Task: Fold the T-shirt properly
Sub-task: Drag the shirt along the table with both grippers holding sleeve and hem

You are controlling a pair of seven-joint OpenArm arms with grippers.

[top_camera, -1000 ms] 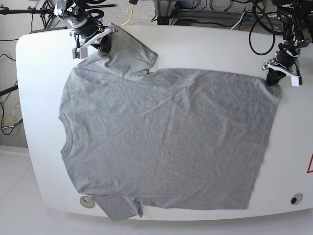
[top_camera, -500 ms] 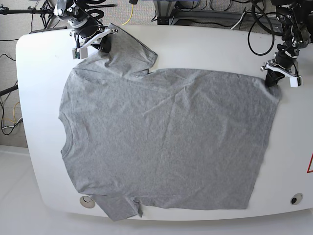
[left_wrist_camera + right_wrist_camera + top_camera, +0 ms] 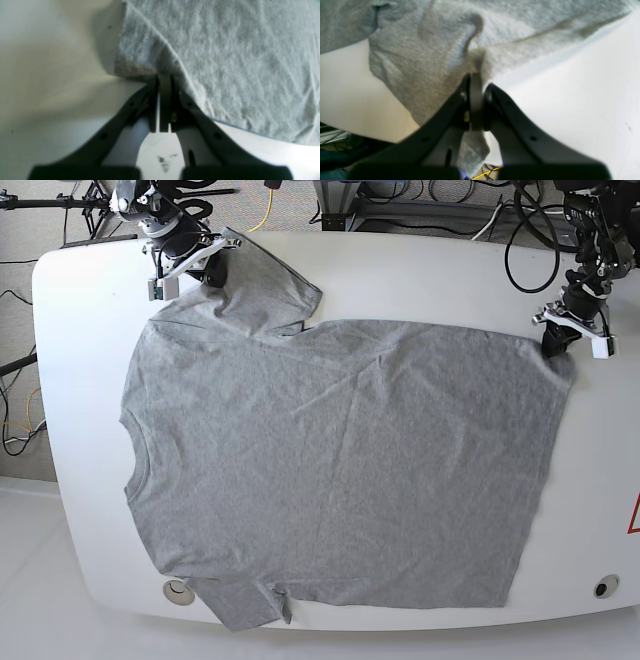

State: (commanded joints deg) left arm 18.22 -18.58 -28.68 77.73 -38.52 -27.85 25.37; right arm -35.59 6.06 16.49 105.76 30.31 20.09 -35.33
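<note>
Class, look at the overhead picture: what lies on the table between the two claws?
In the base view, the T-shirt spans the stretch between the right claw and the left claw; above its far edge, bare white table. Each claw pinches the fabric.

This looks like a robotics lab or test room. A white desk [image 3: 420, 270] with rounded corners fills the base view, with round fittings [image 3: 180, 590] set into its near edge and part of a red warning triangle [image 3: 634, 515] at its right edge. Beyond the far edge, loose black cables [image 3: 470, 200] and a yellow cable [image 3: 266, 205] trail over a grey floor among metal stand legs [image 3: 85, 205]. Two robot arms are mounted at the far corners, with a looped black cable [image 3: 530, 255] hanging by one.
</note>
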